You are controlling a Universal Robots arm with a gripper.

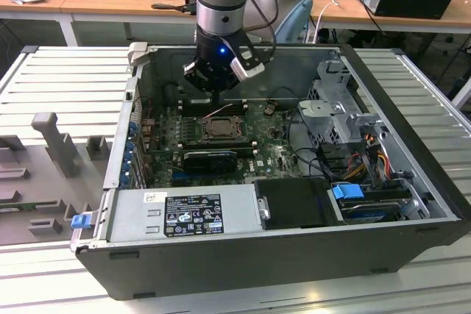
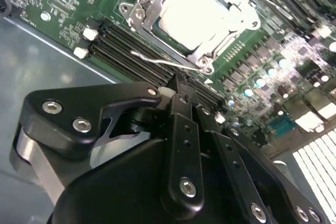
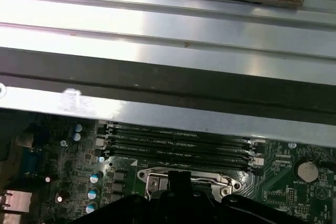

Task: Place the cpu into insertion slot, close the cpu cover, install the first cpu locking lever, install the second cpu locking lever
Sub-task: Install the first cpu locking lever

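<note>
The cpu (image 2: 191,11) lies in the insertion slot (image 1: 218,127), its silver top showing through the window of the cpu cover (image 2: 140,20), which is down over it. One thin wire locking lever (image 2: 160,60) stands raised at an angle from the slot's edge, its free end over the black memory slots (image 2: 123,45). My gripper (image 2: 178,86) hangs just above that lever with its black fingers (image 2: 182,129) drawn together and nothing held. In the exterior view the gripper (image 1: 215,87) hovers over the far edge of the slot. The first wrist view has the slot (image 3: 184,178) directly under the dark gripper body.
The green motherboard (image 1: 272,154) sits inside an open computer case (image 1: 412,145). A power supply (image 1: 184,215), drive cage (image 1: 331,112) and cables (image 1: 372,159) crowd the case's near side and the exterior view's right. Grey fixtures (image 1: 55,145) lie outside the case.
</note>
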